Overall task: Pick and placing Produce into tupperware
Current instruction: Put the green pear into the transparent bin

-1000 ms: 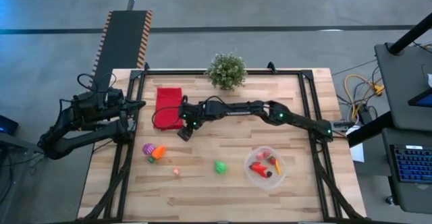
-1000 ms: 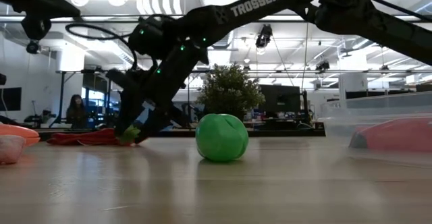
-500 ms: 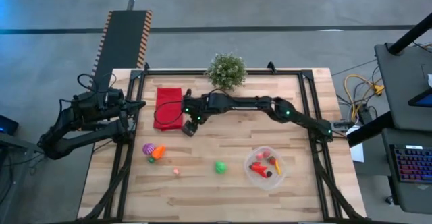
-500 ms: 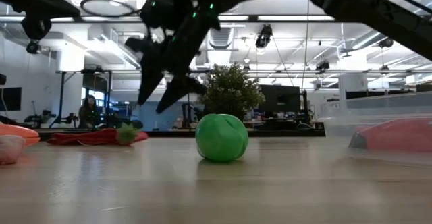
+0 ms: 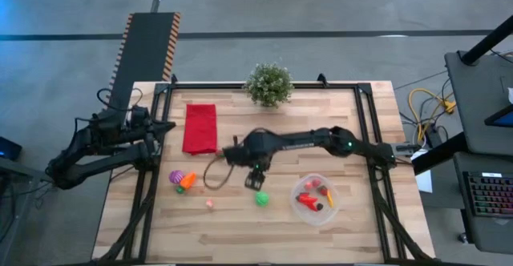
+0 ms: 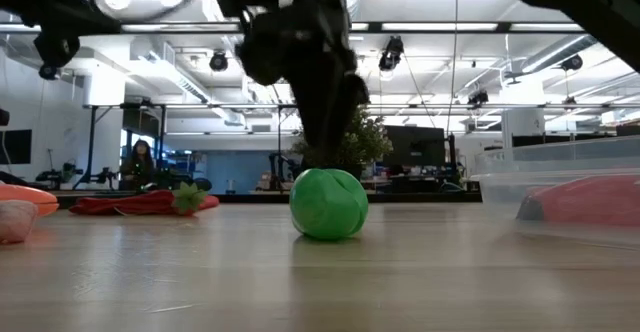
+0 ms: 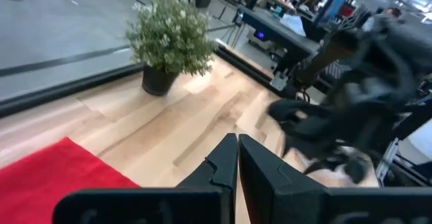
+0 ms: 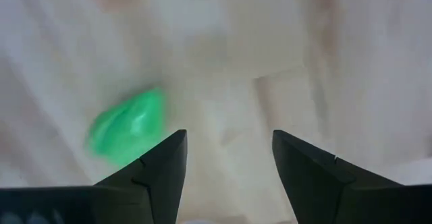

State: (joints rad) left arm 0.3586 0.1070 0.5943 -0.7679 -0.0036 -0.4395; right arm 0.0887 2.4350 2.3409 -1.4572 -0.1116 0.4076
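Note:
A round green produce piece (image 5: 261, 198) (image 6: 328, 204) (image 8: 128, 126) rests on the wood near the table's middle. My right gripper (image 5: 255, 179) (image 6: 325, 142) (image 8: 226, 150) hovers open just above it, slightly to its far side, touching nothing. The clear tupperware (image 5: 314, 198) (image 6: 570, 197) stands to the right and holds red and orange pieces. Purple (image 5: 175, 175), orange (image 5: 187, 181) and pink (image 5: 210, 204) pieces lie to the left. A small green-topped piece (image 6: 187, 197) lies by the red cloth. My left gripper (image 5: 164, 126) (image 7: 236, 153) waits shut at the left edge.
The red folded cloth (image 5: 200, 127) lies at the far left and the potted plant (image 5: 268, 83) stands at the far edge. A dark cable loop (image 5: 215, 174) hangs under my right arm, near the orange piece. Bare wood lies between the green piece and the tupperware.
My right gripper has risen from the right edge of the red cloth and swung toward the near edge and the right, ending above the green piece. The small green-topped piece has stayed by the cloth. The green piece has not moved.

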